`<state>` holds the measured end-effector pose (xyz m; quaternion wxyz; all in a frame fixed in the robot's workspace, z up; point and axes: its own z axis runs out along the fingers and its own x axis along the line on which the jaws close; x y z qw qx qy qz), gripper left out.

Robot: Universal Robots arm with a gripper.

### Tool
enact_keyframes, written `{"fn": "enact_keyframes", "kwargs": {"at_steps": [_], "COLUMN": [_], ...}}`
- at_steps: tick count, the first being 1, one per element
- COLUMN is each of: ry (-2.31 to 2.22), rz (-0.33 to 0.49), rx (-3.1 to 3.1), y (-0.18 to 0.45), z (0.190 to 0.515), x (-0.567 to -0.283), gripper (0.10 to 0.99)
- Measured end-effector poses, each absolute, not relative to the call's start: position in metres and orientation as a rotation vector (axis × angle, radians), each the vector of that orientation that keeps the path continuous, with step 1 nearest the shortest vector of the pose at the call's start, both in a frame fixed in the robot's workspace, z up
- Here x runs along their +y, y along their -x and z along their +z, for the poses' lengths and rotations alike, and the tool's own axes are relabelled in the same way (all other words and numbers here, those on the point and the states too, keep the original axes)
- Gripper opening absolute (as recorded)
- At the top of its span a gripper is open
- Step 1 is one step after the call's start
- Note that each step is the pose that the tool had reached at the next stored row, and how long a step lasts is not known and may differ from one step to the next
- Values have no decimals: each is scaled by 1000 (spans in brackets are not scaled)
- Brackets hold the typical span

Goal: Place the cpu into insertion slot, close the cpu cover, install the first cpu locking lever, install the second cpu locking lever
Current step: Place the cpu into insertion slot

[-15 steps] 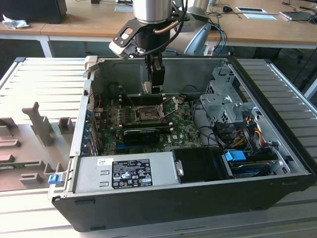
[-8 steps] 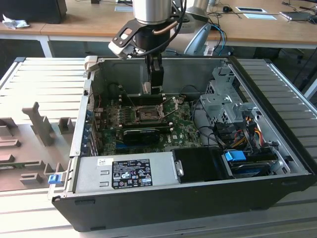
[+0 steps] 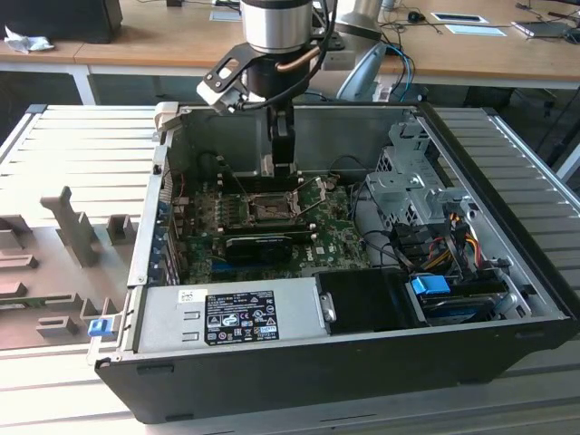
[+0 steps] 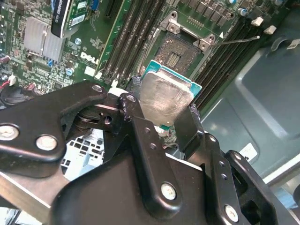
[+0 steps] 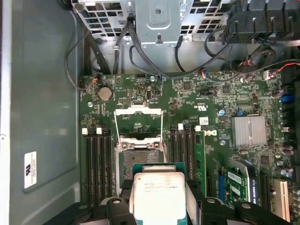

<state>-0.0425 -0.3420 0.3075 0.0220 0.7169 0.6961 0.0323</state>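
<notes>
The cpu [image 4: 165, 97] is a flat square chip with a silver top and a green rim, also seen as the cpu [image 5: 159, 193]. My gripper [image 4: 165, 104] is shut on its two opposite edges, and the gripper [image 3: 280, 169] hangs inside the open computer case near its back wall. The insertion slot [image 5: 139, 158] lies open on the green board just beyond the chip; its dark centre shows at the insertion slot [image 4: 177, 55]. The cpu cover [image 5: 138, 123] stands swung open past the slot. A thin wire locking lever [image 4: 240, 39] sticks out beside the socket.
Memory slots [image 5: 97, 164] flank the socket on both sides. A long black expansion card [image 3: 258, 245] lies in front of the socket, with the power supply [image 3: 227, 317] nearer the exterior camera. The drive cage [image 3: 412, 181] and coloured cables [image 3: 437, 243] are at the exterior view's right.
</notes>
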Motion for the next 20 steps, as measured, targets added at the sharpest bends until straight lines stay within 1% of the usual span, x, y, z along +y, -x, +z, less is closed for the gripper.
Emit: {"fn": "enact_keyframes", "kwargs": {"at_steps": [6,12,20], "ry": [-2186,-2177,-2174], "rz": [101,98,95], "rx": [2194,2207,2213], "y": [43,43,43], "z": [294,287,267], "x": [-342,-342,-339], "gripper": [529,529,529]}}
